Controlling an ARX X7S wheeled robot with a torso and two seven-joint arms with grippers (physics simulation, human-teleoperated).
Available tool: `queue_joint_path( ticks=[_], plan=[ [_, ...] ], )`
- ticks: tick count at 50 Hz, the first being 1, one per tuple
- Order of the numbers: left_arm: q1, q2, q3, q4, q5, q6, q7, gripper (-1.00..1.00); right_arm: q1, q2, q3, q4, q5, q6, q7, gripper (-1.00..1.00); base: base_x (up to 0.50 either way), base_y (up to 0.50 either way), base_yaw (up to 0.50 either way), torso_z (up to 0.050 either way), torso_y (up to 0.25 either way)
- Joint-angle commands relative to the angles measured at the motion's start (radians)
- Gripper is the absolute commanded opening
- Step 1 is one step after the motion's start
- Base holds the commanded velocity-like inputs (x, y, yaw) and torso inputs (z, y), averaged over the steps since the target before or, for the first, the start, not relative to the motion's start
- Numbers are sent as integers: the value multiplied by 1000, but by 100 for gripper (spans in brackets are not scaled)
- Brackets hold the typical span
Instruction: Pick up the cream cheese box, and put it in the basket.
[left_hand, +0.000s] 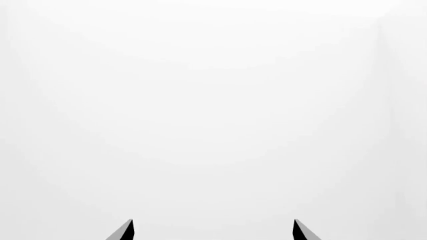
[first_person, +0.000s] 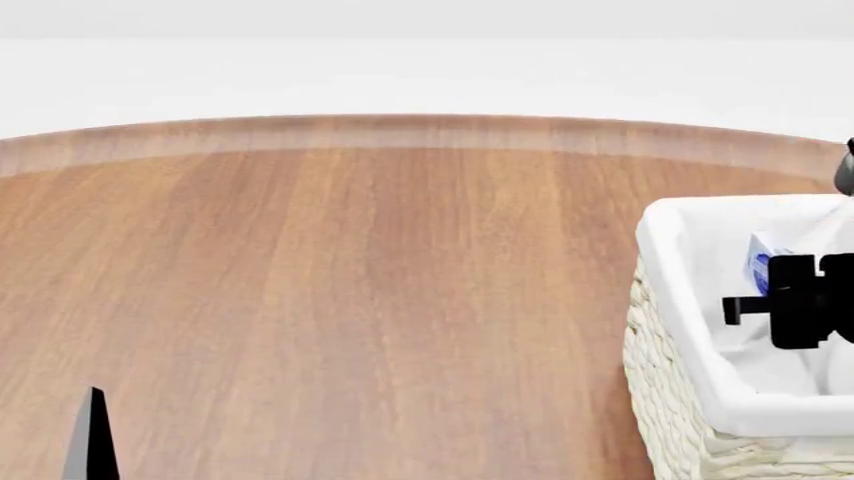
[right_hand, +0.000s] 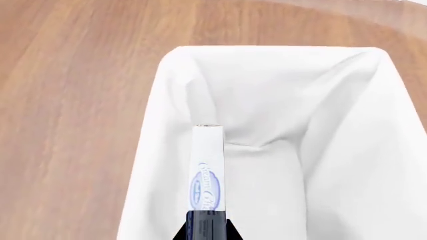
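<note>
A big round table (first_person: 334, 300) of warm brown wood, with long straight grain lines and a paler band along its curved far edge. Behind it only plain white room, very bright, nothing else to tell there. On the table's right side, the tall cream basket (first_person: 661, 390), woven on the outside, with a white cloth liner (first_person: 694, 340) folded over its rim. Partly cut off by the edge of the head view. Above the open basket, the right gripper (first_person: 801, 300), black, clenched on the cream cheese box (first_person: 761, 262). In the right wrist view, the same box (right_hand: 208, 170) seen on its thin edge, white with a bluish oval logo, pinched between the dark fingertips (right_hand: 200, 227) and held over the soft white folds of the liner (right_hand: 280, 150), not resting on the bottom. Brown wood around the basket on that view too. Low at the left of the head view, just one dark pointed tip of the left gripper (first_person: 94, 440) over the bare wood. In the left wrist view, two dark fingertips (left_hand: 123, 232) spread well apart, released, gripping nothing, with only blank white beyond them.
</note>
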Motion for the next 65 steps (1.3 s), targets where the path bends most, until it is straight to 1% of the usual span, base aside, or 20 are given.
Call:
queue_joint_path(
  ticks=[1,20,21,30,39,44,48,50,56,59,61,63,64,65],
  plan=[
    [-1,-3,4,3,1,-4,-3,100,-21,3,-4,30,-9,-31,-27,-100,0,0,0,0,0],
    [-5,-5,9,-8,2,6,-6,100,-22,7,5,37,-13,-39,-4,-100,0,0,0,1,1],
    [-5,-6,10,-7,3,5,-7,100,-19,6,5,43,-16,-42,0,100,0,0,0,0,0],
    [-4,-10,8,3,1,1,-12,100,-14,-2,-4,67,-29,-62,-4,100,0,0,0,0,0],
    [-4,-11,9,-1,-2,5,-14,100,-6,3,-5,42,-31,-55,5,100,0,0,0,0,0],
    [-3,-11,13,-1,2,6,-15,100,24,10,11,-4,-36,-78,36,100,0,0,0,0,0],
    [-3,-12,13,-2,1,8,-16,100,86,0,17,-3,-58,-112,62,100,0,0,0,0,0],
    [-3,-12,14,-3,1,9,-16,100,109,8,29,-56,-52,-104,76,100,0,0,0,0,0],
    [-2,-14,15,-1,-1,9,-18,100,157,10,57,-129,-48,-119,112,100,0,0,0,0,0],
    [-2,-14,16,-1,2,10,-19,100,195,-1,94,-163,-54,-165,169,100,0,0,0,0,0],
    [-2,-14,16,0,1,9,-21,100,200,-2,124,-203,-39,-167,200,100,0,0,0,0,0],
    [-4,-14,16,-2,0,9,-21,100,189,1,155,-273,-26,-184,239,100,0,0,0,0,0],
    [-4,-14,16,-2,-1,8,-21,100,189,1,150,-295,-26,-175,244,100,0,0,0,0,0],
    [-4,-16,16,0,2,8,-21,100,173,10,142,-369,-17,-153,246,100,0,0,0,0,0]
  ],
)
